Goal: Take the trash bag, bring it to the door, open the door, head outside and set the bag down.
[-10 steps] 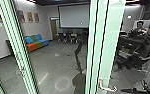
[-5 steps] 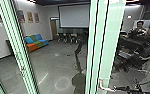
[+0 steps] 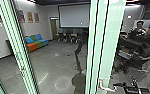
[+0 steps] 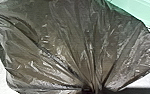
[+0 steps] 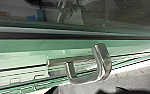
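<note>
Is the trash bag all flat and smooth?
No, the trash bag is puffed out, with lots of creases running together where it is bunched up.

the trash bag point(image 4: 66, 50) in the left wrist view is dark gray-brown, thin and shiny. it looks puffy, with lots of wrinkles that all run to one bunched-up spot. i can't tell if it touches the ground. the door point(image 3: 108, 37) is tall, upright and pale green with dark stripes. its bent metal handle point(image 5: 103, 63) is shiny.
</note>
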Controlling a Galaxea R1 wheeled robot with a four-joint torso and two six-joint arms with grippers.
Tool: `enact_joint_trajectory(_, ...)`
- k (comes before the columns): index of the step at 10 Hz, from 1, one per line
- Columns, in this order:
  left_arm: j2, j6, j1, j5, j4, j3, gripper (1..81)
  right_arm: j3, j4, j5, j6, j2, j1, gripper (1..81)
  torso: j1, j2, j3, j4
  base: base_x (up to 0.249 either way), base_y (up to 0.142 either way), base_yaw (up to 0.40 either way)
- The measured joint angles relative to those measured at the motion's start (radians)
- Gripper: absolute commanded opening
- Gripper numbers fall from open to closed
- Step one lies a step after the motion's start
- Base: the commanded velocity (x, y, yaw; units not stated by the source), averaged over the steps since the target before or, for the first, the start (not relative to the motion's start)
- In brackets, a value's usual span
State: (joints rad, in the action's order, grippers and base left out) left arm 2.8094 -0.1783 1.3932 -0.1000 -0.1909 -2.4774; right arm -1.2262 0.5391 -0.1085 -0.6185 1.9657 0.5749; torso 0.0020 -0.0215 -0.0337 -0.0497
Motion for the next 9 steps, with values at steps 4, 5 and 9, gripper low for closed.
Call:
enact_joint_trajectory(4, 0.0, 0.0, 0.0, 0.002, 0.0, -0.006, 1.0, -0.084, 0.0, -0.02, -0.038, 0.092, 0.007, 81.1, 0.0, 0.0, 0.0, 0.0, 0.0, 0.0, 0.0)
enact_joint_trajectory(5, 0.0, 0.0, 0.0, 0.002, 0.0, -0.006, 1.0, -0.105, 0.0, -0.025, -0.051, 0.104, 0.013, 81.1, 0.0, 0.001, 0.0, 0.0, 0.0, 0.0, 0.0)
enact_joint_trajectory(9, -0.001, 0.0, 0.0, 0.0, -0.023, -0.006, 1.0, -0.201, 0.0, -0.05, -0.101, 0.181, 0.008, 81.1, 0.0, 0.001, -0.001, 0.0, 0.0, 0.0, 0.0)
